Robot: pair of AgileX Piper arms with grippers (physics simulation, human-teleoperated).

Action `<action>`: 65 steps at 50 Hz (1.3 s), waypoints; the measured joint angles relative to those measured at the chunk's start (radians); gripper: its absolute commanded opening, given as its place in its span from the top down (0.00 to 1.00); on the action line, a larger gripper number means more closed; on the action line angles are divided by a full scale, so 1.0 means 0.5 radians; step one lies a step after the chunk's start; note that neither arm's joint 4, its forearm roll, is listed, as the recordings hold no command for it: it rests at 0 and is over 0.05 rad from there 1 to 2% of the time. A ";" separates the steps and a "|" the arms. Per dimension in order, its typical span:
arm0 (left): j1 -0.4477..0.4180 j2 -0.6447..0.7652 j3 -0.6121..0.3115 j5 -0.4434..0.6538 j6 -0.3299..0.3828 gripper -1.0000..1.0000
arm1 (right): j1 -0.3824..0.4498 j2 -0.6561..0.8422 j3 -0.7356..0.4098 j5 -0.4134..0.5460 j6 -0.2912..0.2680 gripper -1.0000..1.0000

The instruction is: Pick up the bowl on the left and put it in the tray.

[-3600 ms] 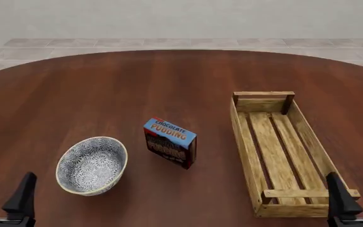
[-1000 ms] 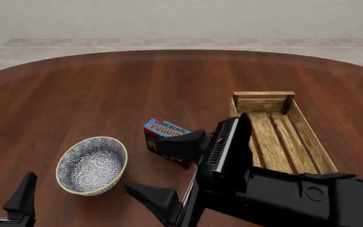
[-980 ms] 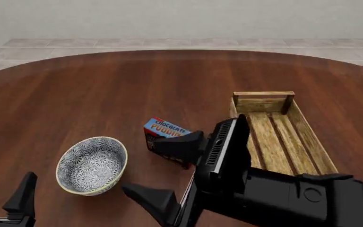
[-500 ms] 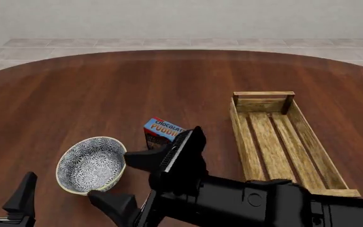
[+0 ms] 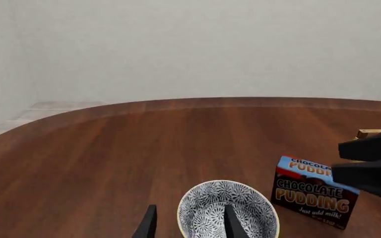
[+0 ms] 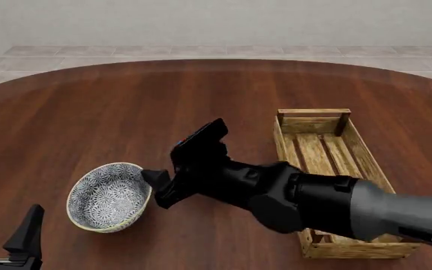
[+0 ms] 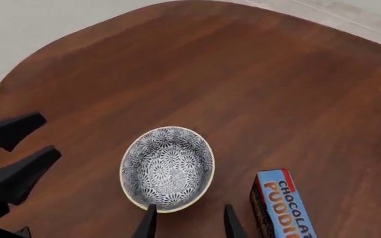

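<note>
The blue-and-white floral bowl (image 6: 109, 196) stands upright on the table at the front left. My right arm reaches across from the right, and my right gripper (image 6: 153, 189) is open at the bowl's right rim. In the right wrist view the bowl (image 7: 168, 167) lies just ahead of the right gripper (image 7: 188, 221), its near rim in line with the gap. My left gripper (image 6: 4, 232) is open at the front left corner, short of the bowl (image 5: 228, 216). The wooden tray (image 6: 367, 154) lies to the right with nothing in it.
A blue chocolate pudding box (image 5: 314, 197) stands just right of the bowl; in the front view my right arm hides it. It also shows beside the bowl in the right wrist view, pudding box (image 7: 281, 205). The left gripper (image 7: 12, 158) sits to the left of the bowl there.
</note>
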 measured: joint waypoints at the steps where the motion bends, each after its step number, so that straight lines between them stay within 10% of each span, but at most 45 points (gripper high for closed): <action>1: 0.000 0.000 0.000 0.000 0.000 0.00 | -0.011 0.023 -0.016 0.011 -0.013 0.00; 28: 0.000 0.000 0.000 0.000 0.000 0.00 | -0.016 0.342 -0.261 0.114 -0.138 0.00; 65: 0.000 0.000 0.000 0.000 0.000 0.00 | 0.070 0.377 -0.271 -0.035 0.210 0.00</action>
